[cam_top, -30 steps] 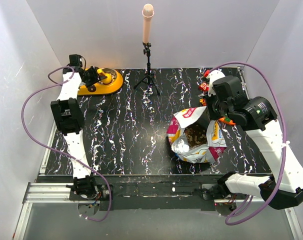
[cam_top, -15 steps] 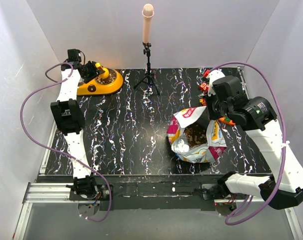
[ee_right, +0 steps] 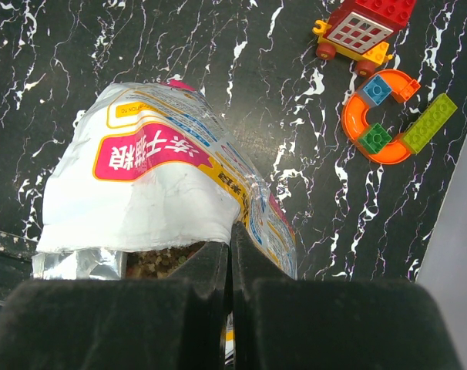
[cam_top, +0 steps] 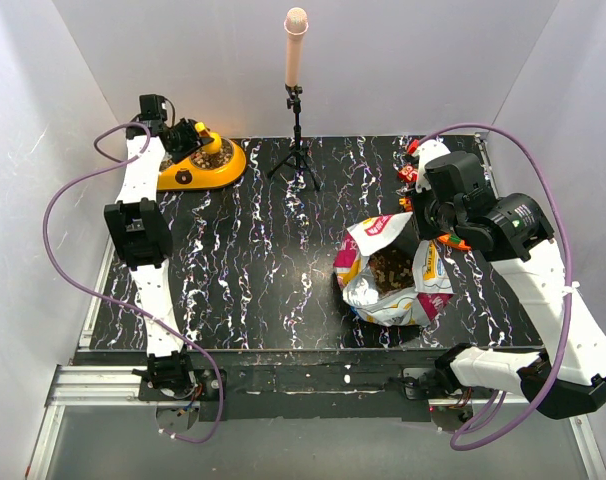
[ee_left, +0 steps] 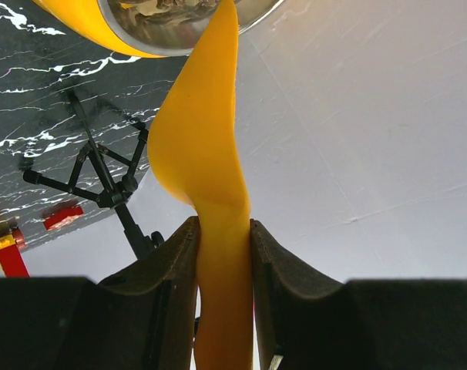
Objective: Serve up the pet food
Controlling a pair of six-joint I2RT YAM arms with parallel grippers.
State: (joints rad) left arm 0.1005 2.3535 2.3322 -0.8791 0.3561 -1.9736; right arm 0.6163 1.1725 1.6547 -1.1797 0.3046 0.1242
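Note:
The pet food (cam_top: 389, 270) is brown kibble inside the open white bag (cam_top: 368, 245) at the table's right middle; it shows in the right wrist view (ee_right: 152, 262) under the bag's rim (ee_right: 149, 193). My right gripper (ee_right: 230, 250) is shut on the bag's edge. My left gripper (ee_left: 222, 231) is shut on the handle of the yellow-orange scoop (ee_left: 203, 154), whose tip reaches over a steel cup (ee_left: 179, 19) of the orange double bowl (cam_top: 198, 165) at the far left. Kibble lies in that cup (cam_top: 215, 152).
A microphone stand (cam_top: 296, 120) stands at the back middle. Toy bricks (ee_right: 388, 108) and a red toy car (ee_right: 364, 27) lie at the back right, near the wall. White walls close in the table on three sides.
My left gripper with the scoop has tipped and shifted a little over the bowl. The right arm and bag have not moved.

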